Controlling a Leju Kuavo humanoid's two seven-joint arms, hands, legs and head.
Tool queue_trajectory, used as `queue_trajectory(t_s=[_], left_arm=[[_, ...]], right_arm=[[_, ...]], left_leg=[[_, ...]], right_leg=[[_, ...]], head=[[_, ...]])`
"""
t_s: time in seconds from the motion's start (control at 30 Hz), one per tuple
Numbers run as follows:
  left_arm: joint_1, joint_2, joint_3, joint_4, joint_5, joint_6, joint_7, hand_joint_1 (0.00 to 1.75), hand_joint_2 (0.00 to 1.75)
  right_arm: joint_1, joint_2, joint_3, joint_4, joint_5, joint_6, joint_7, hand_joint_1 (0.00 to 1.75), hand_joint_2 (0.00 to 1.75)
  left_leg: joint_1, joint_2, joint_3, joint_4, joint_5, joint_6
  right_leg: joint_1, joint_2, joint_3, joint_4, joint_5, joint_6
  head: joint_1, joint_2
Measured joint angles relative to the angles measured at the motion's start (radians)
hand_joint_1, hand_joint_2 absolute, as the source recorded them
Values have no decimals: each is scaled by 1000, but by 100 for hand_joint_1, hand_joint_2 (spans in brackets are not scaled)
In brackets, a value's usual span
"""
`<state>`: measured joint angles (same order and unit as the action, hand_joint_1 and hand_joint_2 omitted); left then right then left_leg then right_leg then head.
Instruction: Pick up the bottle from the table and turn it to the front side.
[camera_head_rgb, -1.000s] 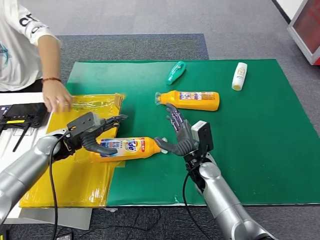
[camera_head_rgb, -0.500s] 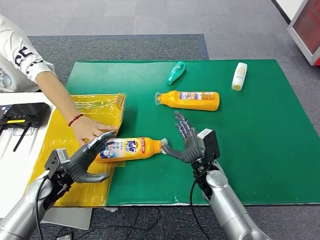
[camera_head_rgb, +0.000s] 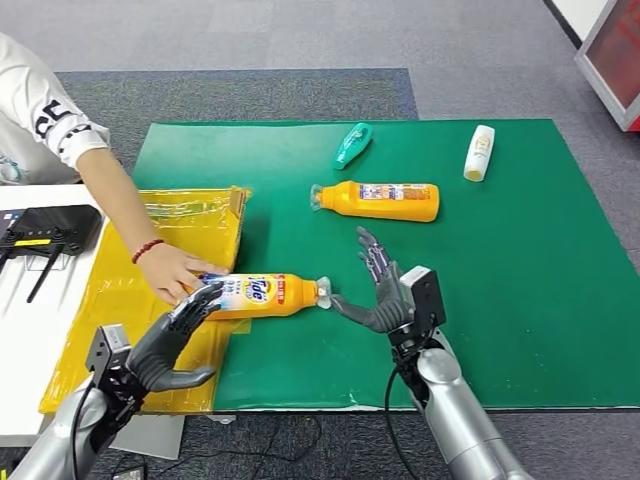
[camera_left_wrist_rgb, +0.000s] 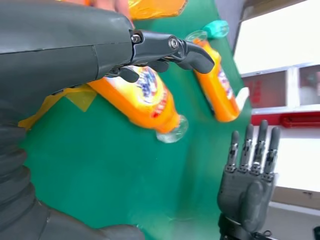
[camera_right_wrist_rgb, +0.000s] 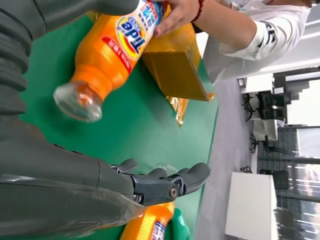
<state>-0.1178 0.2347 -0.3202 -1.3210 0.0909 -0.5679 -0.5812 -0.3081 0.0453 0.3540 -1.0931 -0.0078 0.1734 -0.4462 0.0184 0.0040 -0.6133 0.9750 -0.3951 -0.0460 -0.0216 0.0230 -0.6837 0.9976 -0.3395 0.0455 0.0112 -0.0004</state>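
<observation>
Head view: the orange Tide detergent bottle (camera_head_rgb: 260, 294) lies label-up on the green mat (camera_head_rgb: 528, 300), a person's hand (camera_head_rgb: 177, 272) at its nine-o'clock end, as the robot's left hand (camera_head_rgb: 170, 338) and right hand (camera_head_rgb: 381, 290) flank it, fingers spread, holding nothing.

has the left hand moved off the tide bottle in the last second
No. The left hand is still at the Tide bottle, though it has pulled back toward the near edge of the green mat, open; a person's hand now rests on the bottle's base.
</observation>
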Motion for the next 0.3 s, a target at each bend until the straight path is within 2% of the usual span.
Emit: queue_trajectory(t_s=[0.13,0.3], left_arm=[[8,-35,14,-27,-18,-25,-90,0,175],[12,-68,26,-51,-26,-26,-102,0,175]], right_arm=[[18,0,-1,-41,13,6,-26,0,175],[30,0,-1,-77,15,8,-30,0,175]], left_leg=[[0,0,0,0,0,0],[0,0,0,0,0,0]], right_leg=[[0,0,0,0,0,0],[0,0,0,0,0,0]], head=[[0,0],[0,0]])
